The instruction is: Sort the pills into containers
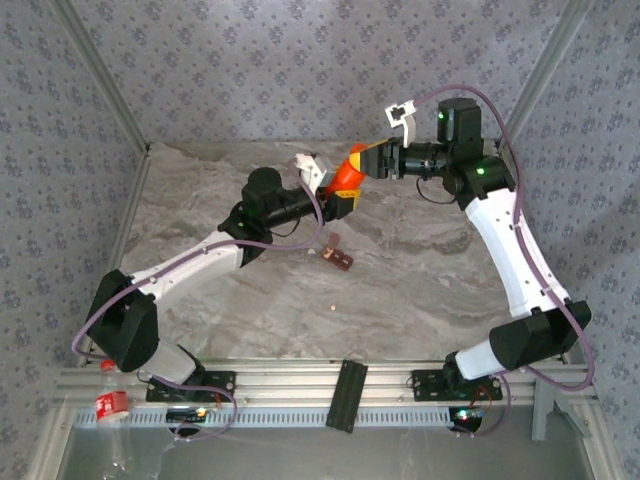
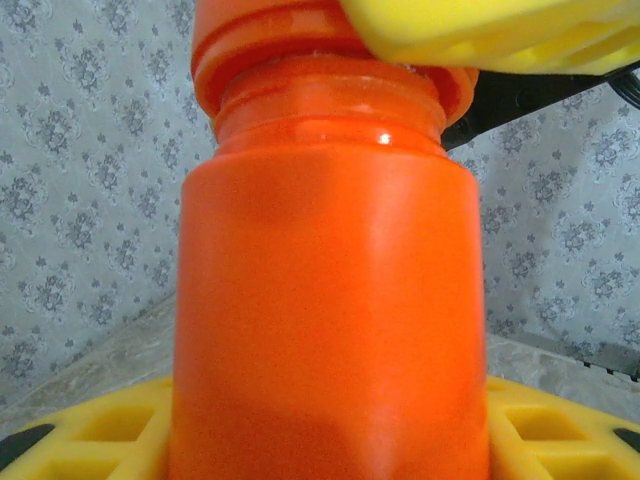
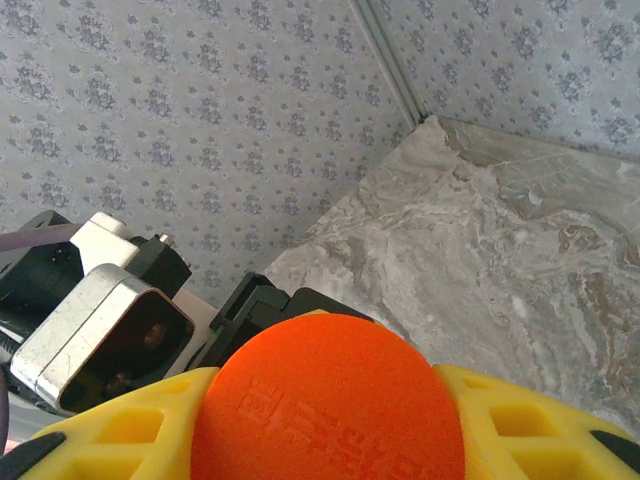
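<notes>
**Spill risk while the cap comes off away from the containers**

Pill [image 1: 333, 306], a single pale speck, lies loose on the table [image 1: 430, 280] nearest the arms, well apart from everything else. It is too small to say more.

Just beyond it are the containers [image 1: 339, 257], a dark reddish-brown strip lying flat. Its long axis slants across the table, far end to the left and near end to the right. I cannot tell whether the compartments are open.

Farther back and above the table, the left gripper [image 1: 338, 200] has its yellow fingers clamped on the body of the orange bottle [image 2: 330, 300]. The right gripper [image 1: 365, 162] has its fingers closed on the cap [image 3: 328, 400]. The bottle's long axis runs from one gripper to the other, with the mouth end towards the right gripper. In the left wrist view the cap sits crooked on the threaded neck, so it looks nearly free.

The main danger is at the mouth. If the cap lets go with the bottle leaning, pills could pour onto bare table, because the bottle is beyond the strip rather than over it. A twist from the right gripper could also turn the smooth bottle in the left grip. Scattered pills would be hard to pick up.
</notes>
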Robot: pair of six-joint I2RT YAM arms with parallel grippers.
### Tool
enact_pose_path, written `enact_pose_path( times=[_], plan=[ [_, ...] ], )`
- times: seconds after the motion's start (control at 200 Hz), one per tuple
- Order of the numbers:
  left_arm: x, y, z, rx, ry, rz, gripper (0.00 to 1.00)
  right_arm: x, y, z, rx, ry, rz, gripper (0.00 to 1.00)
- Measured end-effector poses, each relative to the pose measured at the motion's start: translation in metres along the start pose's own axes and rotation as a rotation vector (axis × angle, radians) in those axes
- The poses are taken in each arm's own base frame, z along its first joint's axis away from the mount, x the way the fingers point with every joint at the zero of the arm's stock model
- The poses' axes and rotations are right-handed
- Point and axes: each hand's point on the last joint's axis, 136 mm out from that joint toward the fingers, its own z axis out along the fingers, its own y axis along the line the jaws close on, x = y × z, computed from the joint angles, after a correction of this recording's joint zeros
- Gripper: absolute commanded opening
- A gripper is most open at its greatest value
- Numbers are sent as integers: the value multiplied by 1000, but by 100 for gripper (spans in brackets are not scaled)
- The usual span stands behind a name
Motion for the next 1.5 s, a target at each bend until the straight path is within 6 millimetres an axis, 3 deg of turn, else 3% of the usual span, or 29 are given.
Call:
enact_pose_path(
  times=[0.525,1.504],
  plan=[
    [11,1,-1,3,44,-19,0,5,-3,13,-29,49,23,32],
    [22,4,-5,-23,85,-14,0,21,-9,15,-15,85,18,30]
  ],
)
